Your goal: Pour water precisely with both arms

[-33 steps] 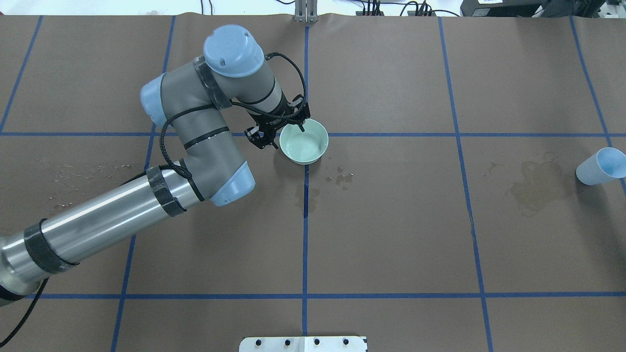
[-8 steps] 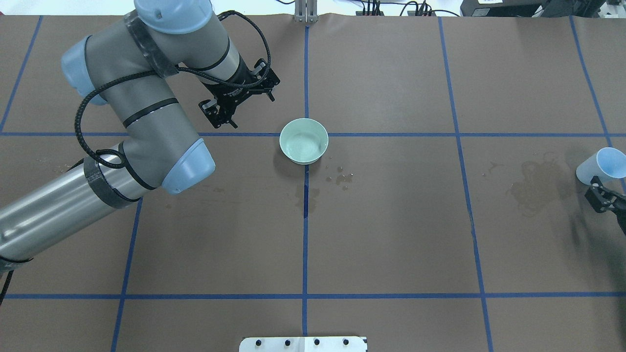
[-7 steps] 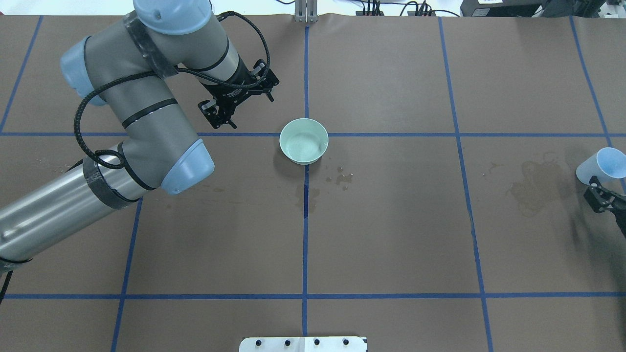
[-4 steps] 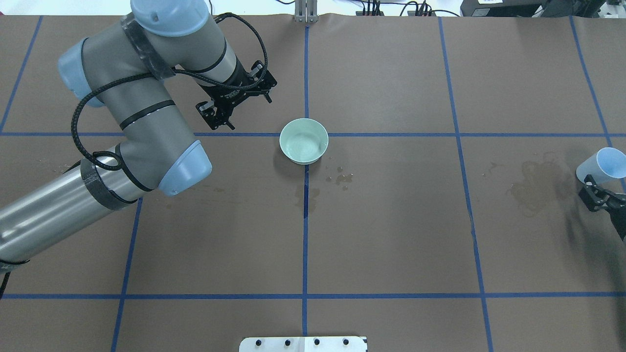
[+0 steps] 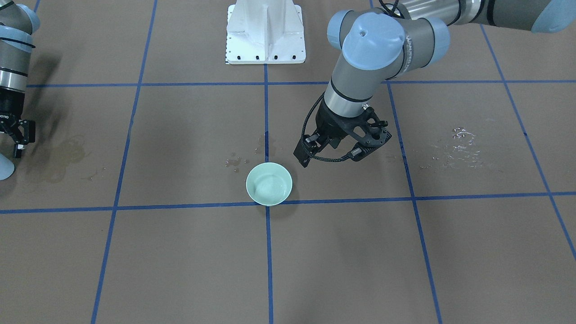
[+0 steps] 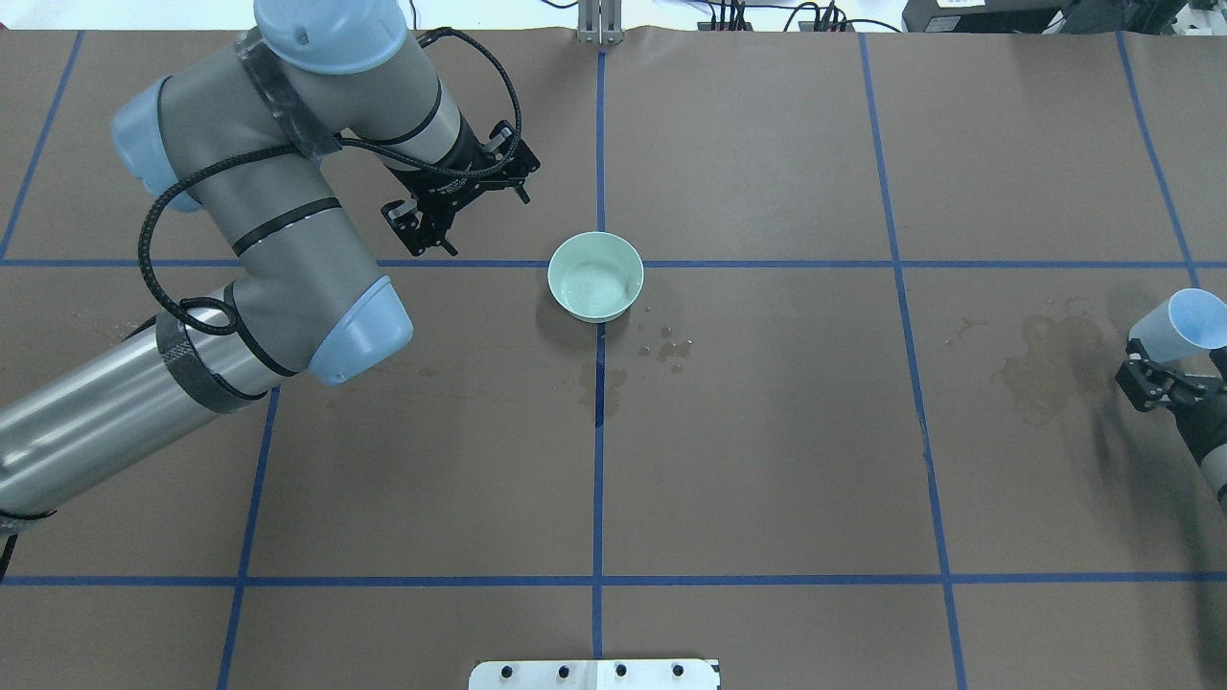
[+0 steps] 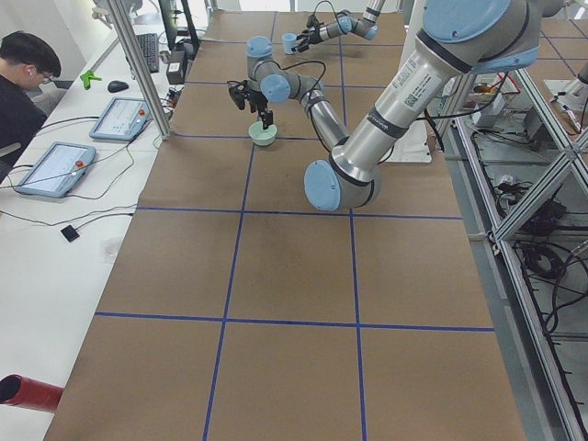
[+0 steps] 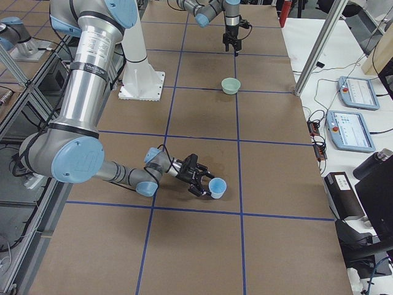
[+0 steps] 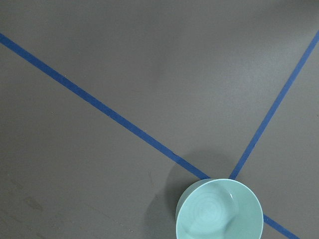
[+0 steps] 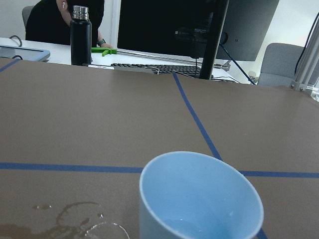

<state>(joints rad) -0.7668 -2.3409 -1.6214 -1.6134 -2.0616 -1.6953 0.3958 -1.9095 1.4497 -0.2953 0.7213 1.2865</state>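
A pale green bowl (image 6: 595,276) stands at the table's middle, also in the front view (image 5: 269,183) and the left wrist view (image 9: 219,209). My left gripper (image 6: 467,216) is open and empty, raised to the bowl's back left (image 5: 330,157). A light blue cup (image 6: 1181,324) stands at the table's right edge. My right gripper (image 6: 1150,372) is open just in front of the cup, its fingers spread close beside it (image 8: 199,178). The cup stands in the lower middle of the right wrist view (image 10: 199,199), with a faint shimmer of water (image 10: 182,226) at its bottom.
A dark wet stain (image 6: 1050,369) lies left of the cup. Droplets (image 6: 671,347) lie in front of the bowl, more on the left side (image 5: 459,144). The white pedestal (image 5: 265,31) stands at the robot's side. An operator (image 7: 23,83) sits at the far bench.
My left gripper has let go of the bowl's rim and moved up and back to the left. My right gripper has come in from the right edge and crept closer to the cup.
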